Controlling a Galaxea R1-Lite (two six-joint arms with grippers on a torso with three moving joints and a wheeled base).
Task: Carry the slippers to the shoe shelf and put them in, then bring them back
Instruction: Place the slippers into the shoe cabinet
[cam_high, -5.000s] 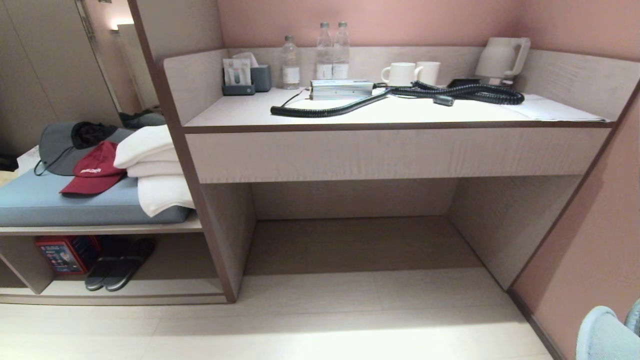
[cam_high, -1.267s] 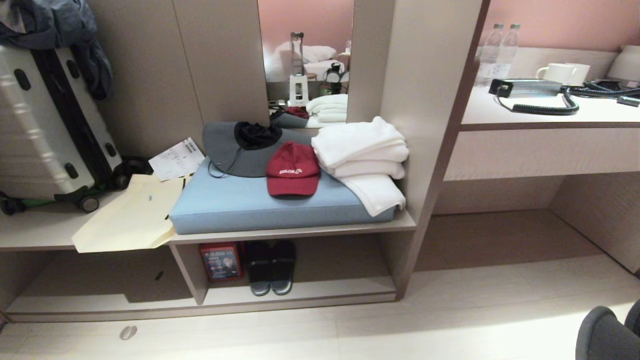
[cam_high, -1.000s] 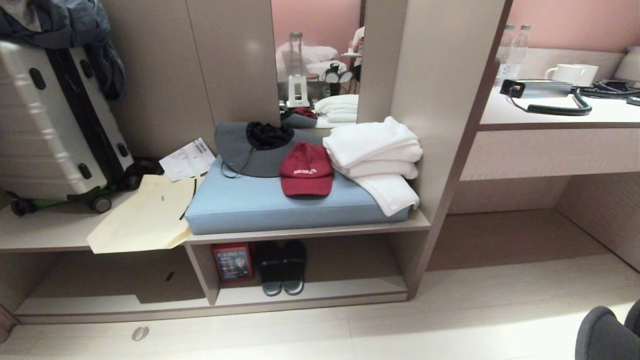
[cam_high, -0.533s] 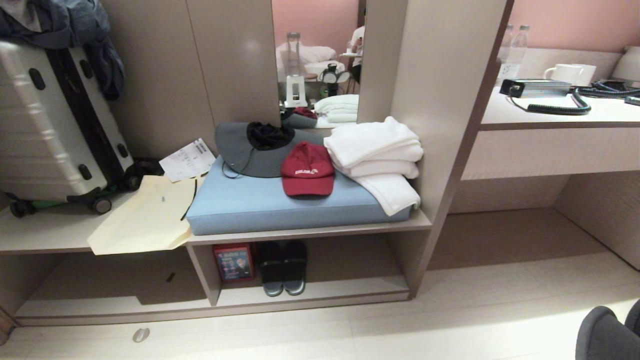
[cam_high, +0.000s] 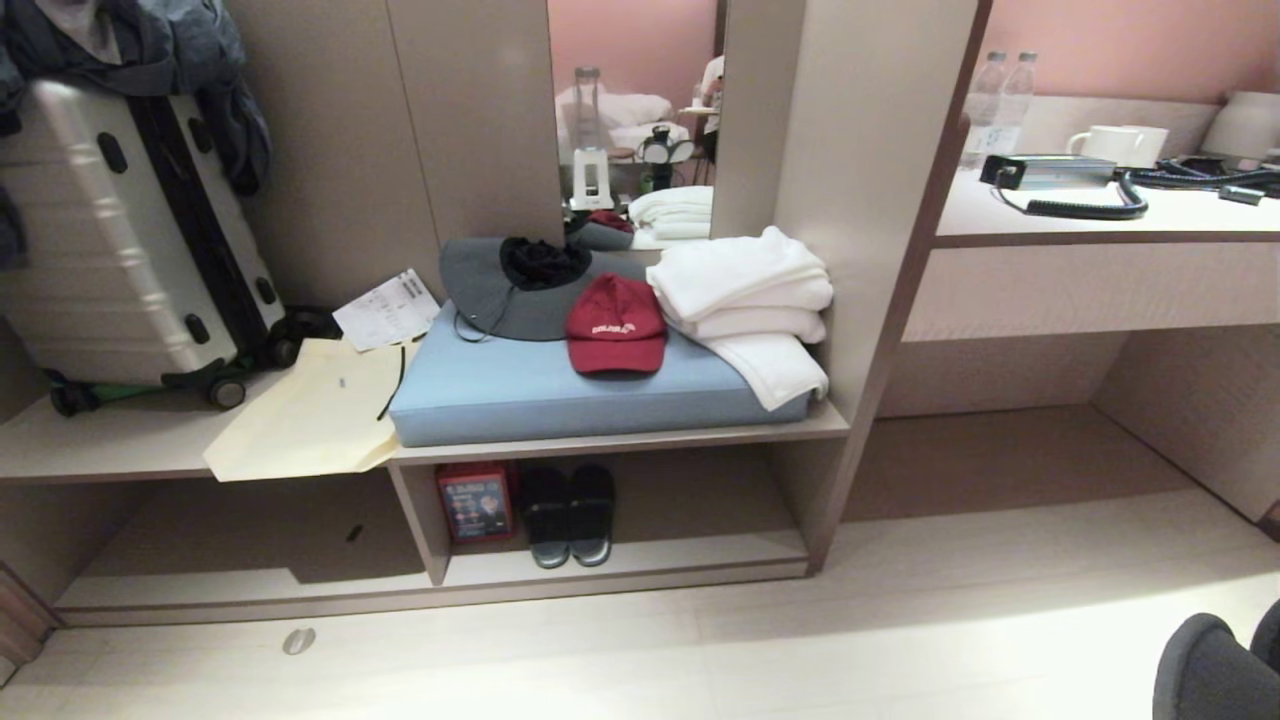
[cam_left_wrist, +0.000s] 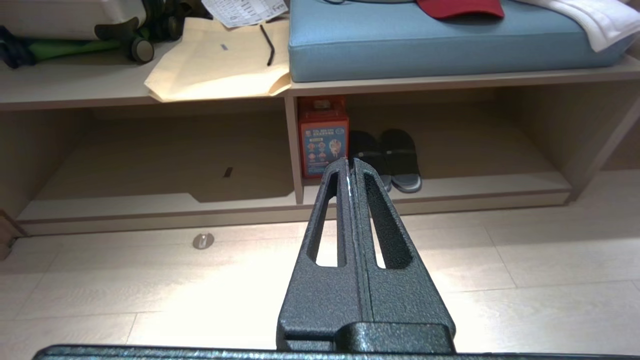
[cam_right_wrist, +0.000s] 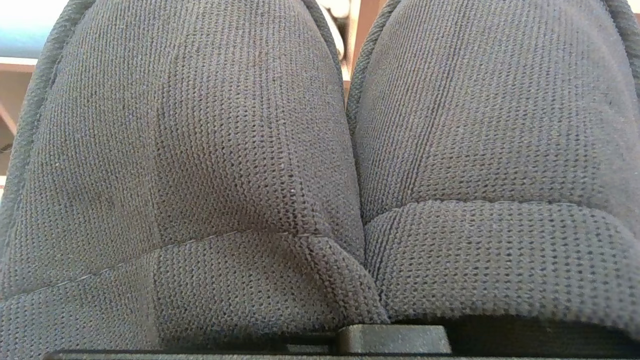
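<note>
Closer now, low taupe wood shoe shelf (cam_high: 620, 575); right gripper clamps soft grey cloth slippers (cam_right_wrist: 320, 150), left gripper (cam_left_wrist: 350, 165) pressed closed, bare floor (cam_high: 800, 640) between.

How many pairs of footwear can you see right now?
2. The grey slippers are with the right gripper, at the head view's lower right corner. A dark pair sits in the shoe shelf beside a red box.

Low shoe shelf (cam_high: 620, 575) holds 2 dark sandals (cam_high: 570, 513) beside a red box (cam_high: 475, 502). Above: blue cushion (cam_high: 560, 395), red cap (cam_high: 615, 325), folded white towels (cam_high: 745, 295). Grey slippers (cam_high: 1215, 670) show at the lower right corner.
</note>
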